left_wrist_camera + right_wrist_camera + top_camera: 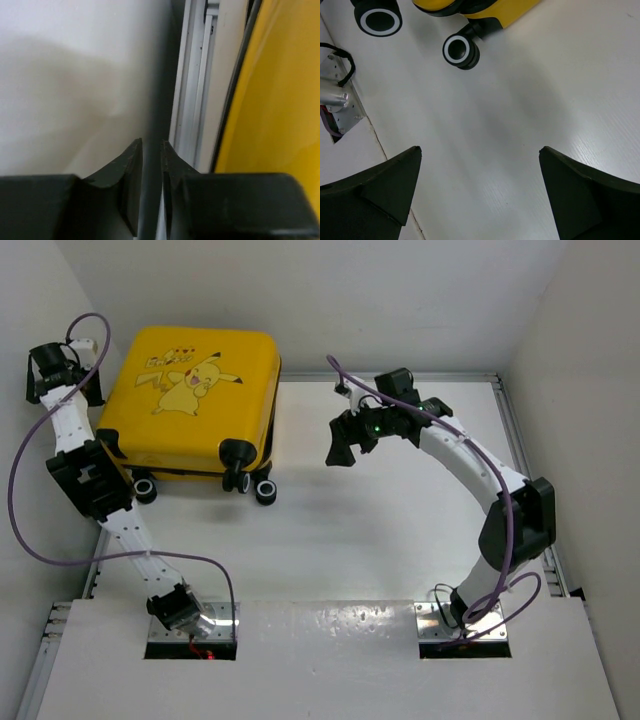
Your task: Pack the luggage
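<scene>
The luggage is a yellow hard-shell suitcase with a Pikachu print. It lies flat and closed at the back left of the table, its black wheels toward me. My left gripper is at the suitcase's left side, squeezed between it and the wall. In the left wrist view the gripper has its jaws almost together with nothing between them, and the yellow shell is to its right. My right gripper hangs open and empty above the table, right of the suitcase. The right wrist view shows this gripper, two wheels and a yellow corner.
A white wall and an aluminium rail run close along the suitcase's left side. Rails also edge the table on the right. The left arm's base plate shows in the right wrist view.
</scene>
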